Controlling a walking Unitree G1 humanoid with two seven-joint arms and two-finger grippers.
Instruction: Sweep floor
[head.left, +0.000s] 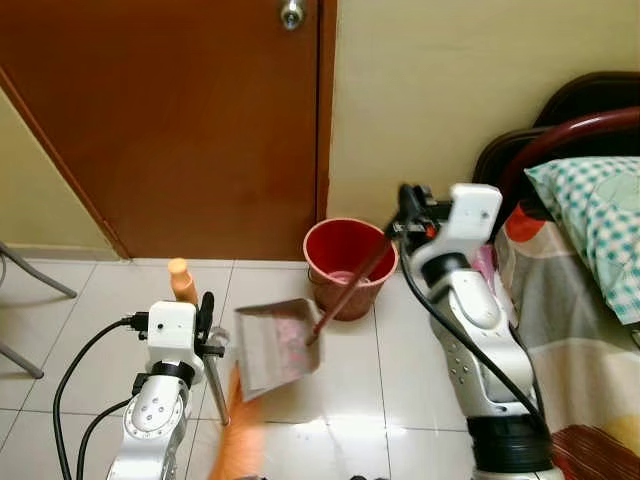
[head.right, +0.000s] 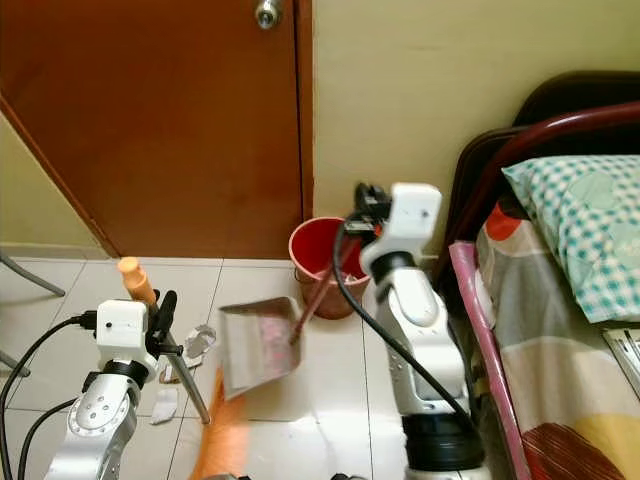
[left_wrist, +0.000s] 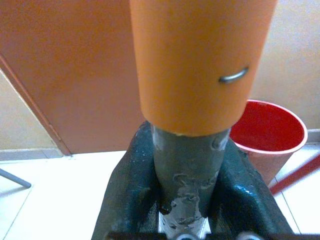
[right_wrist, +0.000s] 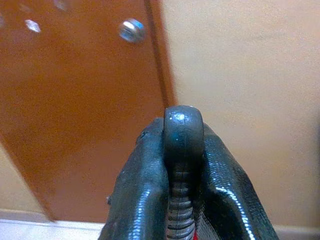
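My left gripper (head.left: 206, 322) is shut on the broom's grey handle (left_wrist: 189, 165), just below its orange cap (head.left: 181, 279). The orange bristles (head.left: 238, 440) rest blurred on the tiles near my feet. My right gripper (head.left: 408, 216) is shut on the dark top end (right_wrist: 183, 131) of the dustpan's red-brown pole (head.left: 350, 288). The grey dustpan (head.left: 276, 346) hangs tilted beside the red bucket (head.left: 350, 262), with a pinkish patch on it. Scraps of litter (head.right: 198, 342) lie on the floor between the broom and the pan.
A closed brown door (head.left: 170, 120) and a cream wall stand straight ahead. A bed (head.right: 560, 300) with a dark headboard and a checked pillow runs along my right. Grey metal legs (head.left: 30, 280) show at the far left. White tiles (head.left: 340, 400) cover the floor.
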